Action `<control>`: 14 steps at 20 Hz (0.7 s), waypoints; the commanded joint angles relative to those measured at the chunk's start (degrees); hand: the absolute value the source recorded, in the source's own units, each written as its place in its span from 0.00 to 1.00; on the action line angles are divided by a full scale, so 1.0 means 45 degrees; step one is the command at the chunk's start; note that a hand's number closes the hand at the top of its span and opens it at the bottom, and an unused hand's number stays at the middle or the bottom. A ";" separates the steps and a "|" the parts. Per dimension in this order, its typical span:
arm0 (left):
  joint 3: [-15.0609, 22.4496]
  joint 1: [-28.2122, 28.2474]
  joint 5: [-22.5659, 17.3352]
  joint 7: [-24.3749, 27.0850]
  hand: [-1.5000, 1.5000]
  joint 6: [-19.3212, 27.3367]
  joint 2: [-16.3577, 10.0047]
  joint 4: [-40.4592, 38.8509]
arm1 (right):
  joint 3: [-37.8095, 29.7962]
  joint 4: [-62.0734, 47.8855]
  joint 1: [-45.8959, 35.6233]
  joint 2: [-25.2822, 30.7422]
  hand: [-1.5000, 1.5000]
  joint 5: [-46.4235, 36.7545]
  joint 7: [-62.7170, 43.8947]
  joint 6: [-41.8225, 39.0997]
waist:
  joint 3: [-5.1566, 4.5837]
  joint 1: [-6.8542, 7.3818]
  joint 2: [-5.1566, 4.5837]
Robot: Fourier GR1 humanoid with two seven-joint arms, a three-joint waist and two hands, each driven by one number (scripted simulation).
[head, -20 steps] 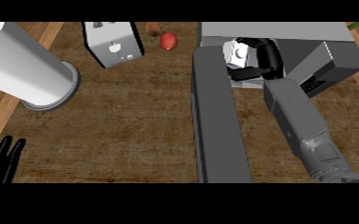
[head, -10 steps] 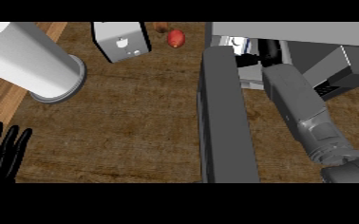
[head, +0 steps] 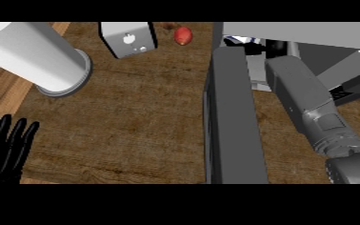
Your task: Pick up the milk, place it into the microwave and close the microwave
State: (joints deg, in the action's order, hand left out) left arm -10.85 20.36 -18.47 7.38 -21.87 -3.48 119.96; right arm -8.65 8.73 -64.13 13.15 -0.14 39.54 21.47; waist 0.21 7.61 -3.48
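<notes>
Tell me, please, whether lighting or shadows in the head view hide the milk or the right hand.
Head view: light falls evenly on the counter, no glare, no strong shadows. The microwave is dim inside; its top and the right forearm cover most of the milk and the right hand, so only slivers show. The left hand rests open at the lower left.

To the right of the left hand (head: 14, 148), which rests with straight fingers at the lower left edge, a broad stretch of bare tabletop (head: 134, 114) lies free. Straight ahead of it a white cylinder (head: 42, 59) blocks the way, with a white box (head: 126, 38) and a red fruit (head: 183, 35) further right. Far right, the open microwave door (head: 235, 119) walls off the tabletop, and the right forearm (head: 302, 100) fills the gap beyond.
</notes>
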 commanded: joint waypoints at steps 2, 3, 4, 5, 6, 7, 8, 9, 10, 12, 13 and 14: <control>0.0034 -0.0456 0.0393 -0.0063 0.00 0.0119 -0.0152 -0.0042 | -0.0342 -0.0340 -0.0315 0.0161 1.00 0.0086 -0.0181 0.1928 | 0.0006 0.0202 -0.0157; 0.0044 -0.0425 0.0391 -0.0059 0.00 0.0117 -0.0143 0.0024 | -0.0259 -0.0363 -0.0471 0.0443 1.00 -0.0049 -0.0245 0.2284 | 0.0005 0.0395 -0.0242; 0.0055 -0.0510 0.0588 0.0040 0.00 0.0161 -0.0134 -0.0002 | 0.0032 -0.0434 -0.0095 0.0377 1.00 -0.0380 0.0255 0.2705 | 0.0005 0.0329 -0.0246; 0.0169 -0.0625 0.0684 -0.0341 0.00 0.0354 -0.0146 0.0058 | 0.0783 -0.0673 -0.0059 0.0553 0.00 -0.1178 0.0372 0.3142 | -0.0004 0.0265 -0.0259; 0.0223 -0.0590 0.0875 -0.0092 0.00 0.0204 -0.0177 0.0060 | 0.0777 -0.0814 -0.0384 0.0259 0.00 -0.1206 -0.0025 0.3884 | -0.0022 0.0449 -0.0195; 0.0368 -0.0655 0.0906 -0.0132 0.00 0.0177 -0.0148 0.0045 | 0.0789 -0.0783 -0.0371 0.0326 0.00 -0.1239 0.0118 0.4117 | -0.0007 0.0567 -0.0325; 0.0243 -0.0572 0.0888 -0.0116 0.00 0.0135 -0.0223 -0.0057 | 0.0815 -0.0910 -0.0439 0.0476 0.00 -0.1285 -0.0056 0.4176 | -0.0011 0.0630 -0.0313; 0.0392 -0.0651 0.1005 -0.0137 0.00 0.0190 -0.0129 -0.0167 | 0.0822 -0.0985 -0.0468 0.0338 0.00 -0.1305 -0.0127 0.4423 | -0.0007 0.0562 -0.0301; 0.0184 -0.0778 0.0964 -0.0335 0.00 0.0262 -0.0341 0.0004 | 0.0879 -0.1038 -0.0579 0.0545 0.00 -0.1375 -0.0222 0.4354 | 0.0009 0.0615 -0.0318; 0.0402 -0.0894 0.1225 -0.0200 0.00 0.0287 -0.0225 -0.0045 | 0.0827 -0.1002 -0.0624 0.0314 0.00 -0.1337 -0.0170 0.4616 | 0.0024 0.0696 -0.0372; 0.0562 -0.0805 0.1301 0.0085 0.00 0.0167 -0.0063 -0.0356 | 0.0813 -0.1043 -0.0524 0.0496 0.00 -0.1333 -0.0141 0.4462 | 0.0007 0.0622 -0.0378; 0.0581 -0.0856 0.1297 -0.0136 0.00 0.0241 -0.0117 -0.0153 | 0.0863 -0.1109 -0.0679 0.0381 0.00 -0.1402 -0.0311 0.4846 | 0.0018 0.0764 -0.0388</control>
State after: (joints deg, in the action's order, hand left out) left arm -9.17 16.97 -13.71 6.90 -20.99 -4.28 119.33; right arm -5.22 4.49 -66.52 14.99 -5.73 38.61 40.18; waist 0.24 10.37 -5.00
